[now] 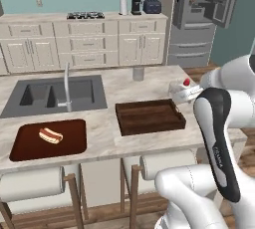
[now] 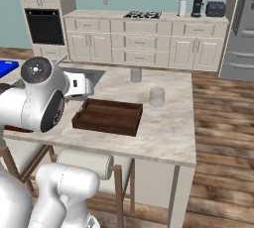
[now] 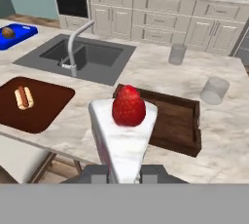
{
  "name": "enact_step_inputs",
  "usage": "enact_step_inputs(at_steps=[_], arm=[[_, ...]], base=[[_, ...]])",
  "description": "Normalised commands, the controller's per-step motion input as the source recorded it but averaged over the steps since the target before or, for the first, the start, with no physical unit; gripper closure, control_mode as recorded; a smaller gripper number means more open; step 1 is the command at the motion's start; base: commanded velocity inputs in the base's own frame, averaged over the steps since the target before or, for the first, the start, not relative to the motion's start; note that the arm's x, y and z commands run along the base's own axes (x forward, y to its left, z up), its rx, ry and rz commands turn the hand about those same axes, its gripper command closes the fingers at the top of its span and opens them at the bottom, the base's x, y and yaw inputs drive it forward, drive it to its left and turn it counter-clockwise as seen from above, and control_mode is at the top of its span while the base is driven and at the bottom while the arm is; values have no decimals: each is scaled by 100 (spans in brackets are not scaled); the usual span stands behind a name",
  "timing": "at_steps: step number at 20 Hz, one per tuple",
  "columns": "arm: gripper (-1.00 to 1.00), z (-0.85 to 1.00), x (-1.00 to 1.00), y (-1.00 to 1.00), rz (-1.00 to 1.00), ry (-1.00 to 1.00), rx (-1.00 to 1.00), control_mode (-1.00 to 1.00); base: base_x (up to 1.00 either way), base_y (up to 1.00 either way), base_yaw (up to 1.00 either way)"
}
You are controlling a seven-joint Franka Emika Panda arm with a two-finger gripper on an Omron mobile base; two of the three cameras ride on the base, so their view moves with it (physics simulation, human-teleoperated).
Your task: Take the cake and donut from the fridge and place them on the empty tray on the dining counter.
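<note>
My gripper [image 3: 124,172] is shut on the cake [image 3: 124,135], a white wedge with a red strawberry on top, gripped at its narrow lower end. In the left base view the cake [image 1: 185,84] hangs in the air beside my upper arm. The empty dark wooden tray [image 1: 147,116] [image 2: 109,116] [image 3: 180,121] lies on the dining counter [image 1: 124,88], lower than the cake and beyond it in the hand view. At the back right stands the fridge [image 1: 199,19] with a door open. The donut is on the blue board.
A flat brown tray with a hot dog [image 1: 47,138] lies left of the wooden tray, with the sink [image 1: 55,93] and tap [image 1: 67,86] behind it. Two glasses [image 2: 157,96] [image 2: 136,75] stand past the wooden tray. A blue board [image 3: 14,35] lies far left. Stools sit under the counter's near edge.
</note>
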Motion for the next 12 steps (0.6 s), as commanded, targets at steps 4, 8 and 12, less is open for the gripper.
enact_step_inputs(at_steps=[4, 8, 12], arm=[[100, -67, 34, 18, 0, 12, -4, -100], [100, -59, 60, 32, 0, 3, -1, -100], [100, -37, 65, 20, 1, 11, 0, -100]], base=[[0, 0, 0], [0, 0, 0], [0, 0, 0]])
